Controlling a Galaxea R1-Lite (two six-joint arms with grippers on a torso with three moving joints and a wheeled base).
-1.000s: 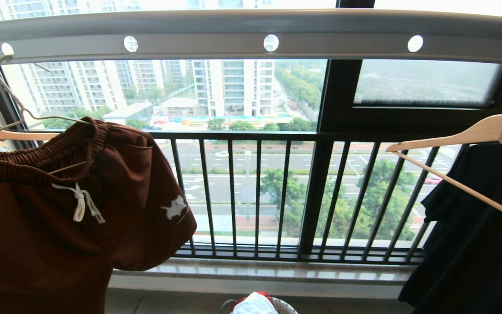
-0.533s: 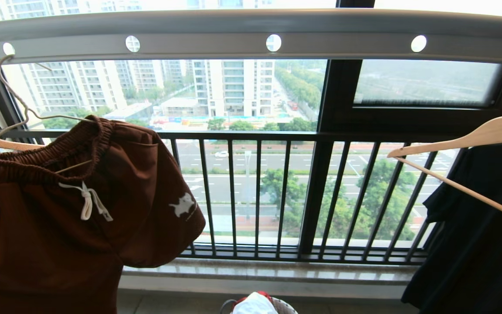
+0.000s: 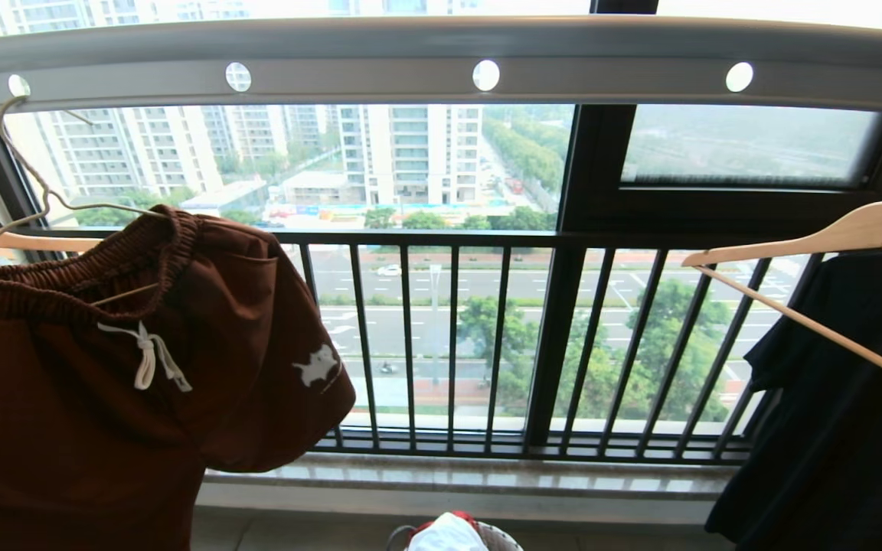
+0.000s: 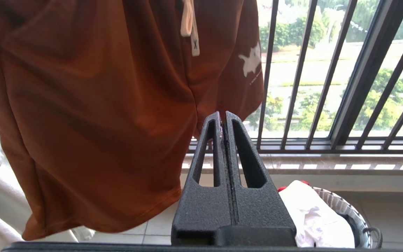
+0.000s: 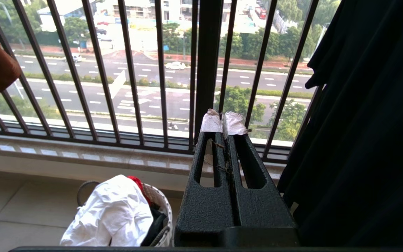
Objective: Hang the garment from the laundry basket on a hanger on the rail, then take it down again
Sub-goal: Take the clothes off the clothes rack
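Rust-brown shorts [image 3: 104, 367] hang on wire hanger [image 3: 35, 184] w/ both hands closed.

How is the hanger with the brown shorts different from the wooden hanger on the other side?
The wire hanger is thin and cream-white; the wooden hanger is thick and tan. The wire one carries brown shorts; beside the wooden one hangs a black garment. The wire one's hook sits in a hole of the grey rail.

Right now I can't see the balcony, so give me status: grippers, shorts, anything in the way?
Left gripper shut, empty, below shorts. Right gripper shut, empty. Shorts on wire hanger, hooked in rail. Nothing blocking.
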